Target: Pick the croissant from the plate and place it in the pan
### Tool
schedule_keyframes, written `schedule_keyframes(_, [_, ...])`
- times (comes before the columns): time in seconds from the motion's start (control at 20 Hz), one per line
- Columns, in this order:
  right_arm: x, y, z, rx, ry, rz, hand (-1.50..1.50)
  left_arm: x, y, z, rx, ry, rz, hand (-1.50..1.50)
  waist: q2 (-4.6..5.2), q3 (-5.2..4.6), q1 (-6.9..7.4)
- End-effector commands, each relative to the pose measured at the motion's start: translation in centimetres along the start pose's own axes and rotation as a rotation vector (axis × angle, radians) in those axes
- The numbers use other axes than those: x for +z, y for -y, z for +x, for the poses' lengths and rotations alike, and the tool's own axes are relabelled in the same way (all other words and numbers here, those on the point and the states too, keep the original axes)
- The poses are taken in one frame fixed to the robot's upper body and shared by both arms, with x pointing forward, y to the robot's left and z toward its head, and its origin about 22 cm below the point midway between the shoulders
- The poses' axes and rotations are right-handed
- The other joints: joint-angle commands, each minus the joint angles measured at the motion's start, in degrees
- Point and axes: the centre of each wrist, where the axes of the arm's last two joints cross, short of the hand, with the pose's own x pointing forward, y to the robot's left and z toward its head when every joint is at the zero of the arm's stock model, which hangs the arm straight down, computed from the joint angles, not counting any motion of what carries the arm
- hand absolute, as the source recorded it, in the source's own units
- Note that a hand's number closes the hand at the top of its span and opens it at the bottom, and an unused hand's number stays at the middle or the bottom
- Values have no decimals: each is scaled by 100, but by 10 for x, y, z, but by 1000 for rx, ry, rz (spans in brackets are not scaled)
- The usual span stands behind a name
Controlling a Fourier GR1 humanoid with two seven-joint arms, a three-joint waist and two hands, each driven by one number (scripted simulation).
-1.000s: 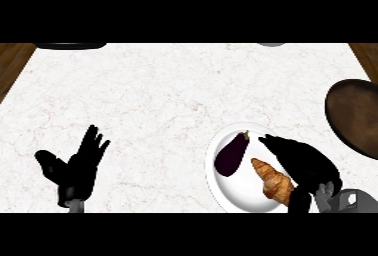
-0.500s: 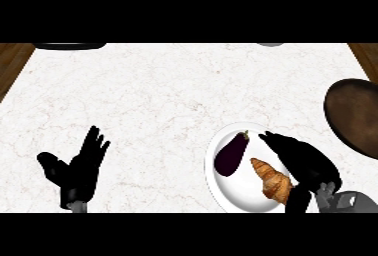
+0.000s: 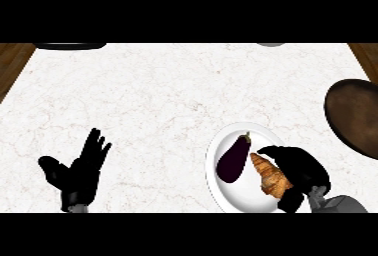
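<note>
The croissant [image 3: 270, 174] lay on the white plate [image 3: 229, 197] near the desk's front edge at the right, its golden length running from the plate's middle toward the lower right. Just beside it on the left, on the same plate, lay a dark purple eggplant [image 3: 234, 158], its stem end pointing up and away from the robot. The right robot hand [image 3: 301, 167] was over the plate's right side with its fingers curled down against the croissant's right flank and its thumb low by the pastry's near end, so that it bracketed the croissant; whether the pastry was lifted off the plate could not be told, and it looked to be resting there. The brown pan [image 3: 354, 116] sat at the right edge of the view, well apart from the plate and only partly in sight. The left robot hand [image 3: 76, 170] rested at the lower left over the white marbled desk [image 3: 162, 95], fingers straight and spread, thumb out to the side, holding nothing. At the far edge a dark object [image 3: 70, 45] and a small grey one [image 3: 271, 44] were barely visible.
</note>
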Motion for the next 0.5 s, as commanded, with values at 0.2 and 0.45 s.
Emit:
schedule_keyframes(0.2, [-14,-17,12,46,147,-88,150,-3,-13,4,-14,-22,6,0,19,-14,0])
schedule_keyframes(0.45, [-11,-17,-10,66,142,-76,150,-4,1,-5,0,-47,3,0,18,-15,-11])
